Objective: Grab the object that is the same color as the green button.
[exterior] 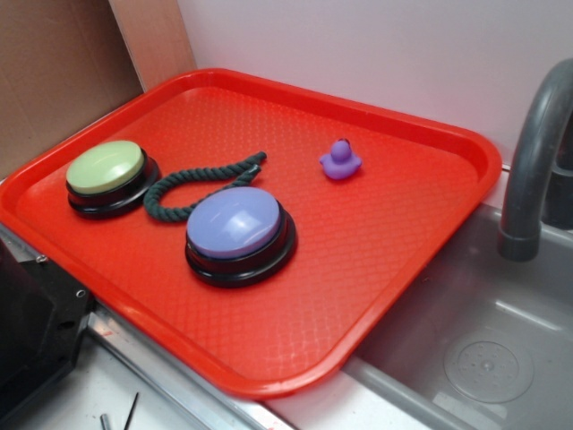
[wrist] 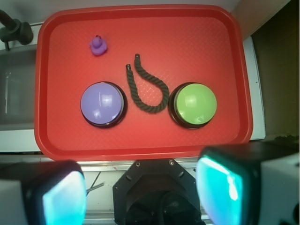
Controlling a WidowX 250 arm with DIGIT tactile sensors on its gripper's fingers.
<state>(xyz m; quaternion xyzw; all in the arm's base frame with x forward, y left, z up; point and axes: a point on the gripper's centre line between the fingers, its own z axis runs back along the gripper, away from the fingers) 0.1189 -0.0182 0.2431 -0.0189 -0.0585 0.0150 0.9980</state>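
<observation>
Wrist view alone showed the claw (wrist: 143, 187): fingers (wrist: 61, 197) spread wide, empty, by the tray's near edge.

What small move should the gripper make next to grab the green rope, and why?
Probably move forward over the tray and line up above the rope. The gripper is open and sits off the tray's near edge, with nothing between its fingers. The rope lies in a U between the green button and the purple button.
</observation>
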